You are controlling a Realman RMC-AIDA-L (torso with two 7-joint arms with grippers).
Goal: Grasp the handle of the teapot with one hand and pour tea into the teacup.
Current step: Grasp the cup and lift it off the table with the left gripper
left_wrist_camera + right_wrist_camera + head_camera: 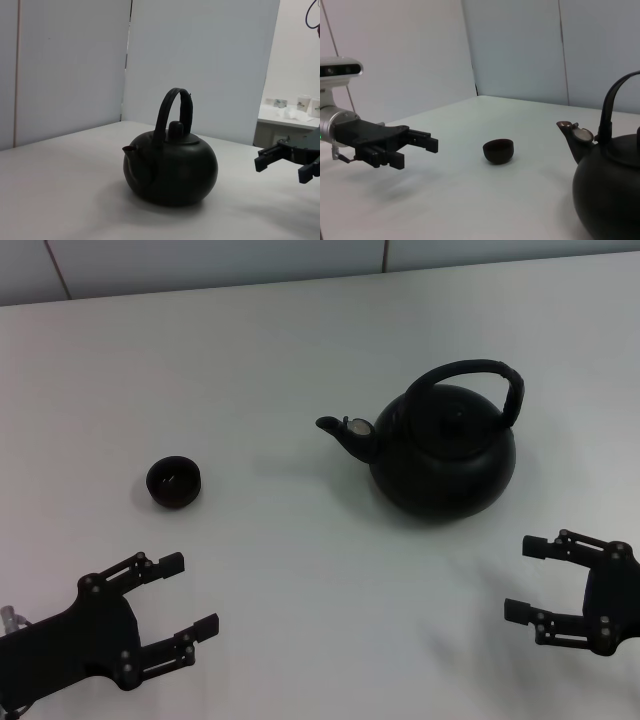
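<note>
The black teapot [445,453] stands upright on the white table, right of centre, its spout [340,430] pointing left toward the teacup. Its arched handle [480,375] loops over the lid. It also shows in the left wrist view [170,167] and in the right wrist view [610,190]. The small dark teacup [174,482] sits left of centre, also in the right wrist view [498,150]. My left gripper [180,595] is open and empty near the front left, below the teacup. My right gripper [530,580] is open and empty at the front right, below the teapot.
The white table [300,340] ends at a wall at the back. In the left wrist view a side counter with paper cups [301,102] stands off the table's far side.
</note>
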